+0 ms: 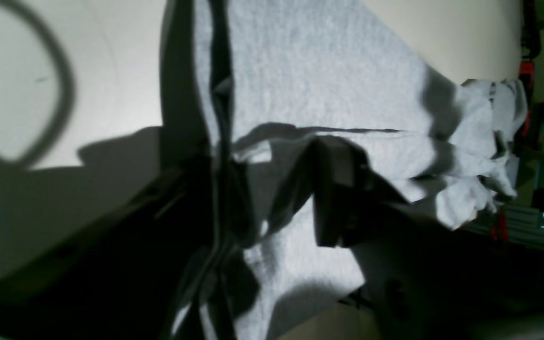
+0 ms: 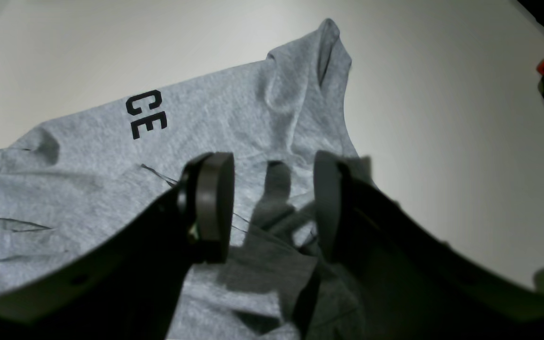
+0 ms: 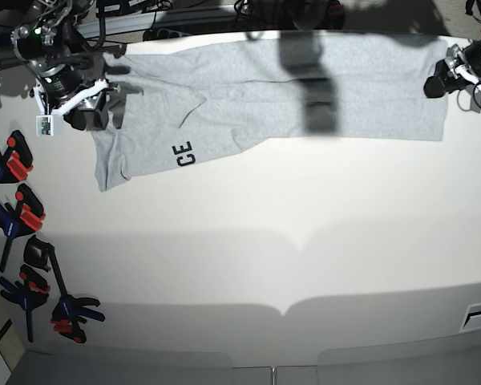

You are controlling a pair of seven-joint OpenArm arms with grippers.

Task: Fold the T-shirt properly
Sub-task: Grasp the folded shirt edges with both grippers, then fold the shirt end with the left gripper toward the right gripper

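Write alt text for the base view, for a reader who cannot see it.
A grey T-shirt lies stretched along the far edge of a white table, with the black letters "CE" showing. The right end effector is at one end of the shirt and the left end effector at the other. Spring clamps lie along the table's left edge.

The table (image 3: 248, 241) was a broad off-white surface, bare over most of its middle and near part. The T-shirt (image 3: 248, 88) lay spread along its far edge, stretched from side to side, with the black letters "CE" (image 3: 183, 154) showing on a flap near one end. Several clamps (image 3: 24, 216) with red and blue grips lay in a loose row down the table's side edge, well apart from the cloth
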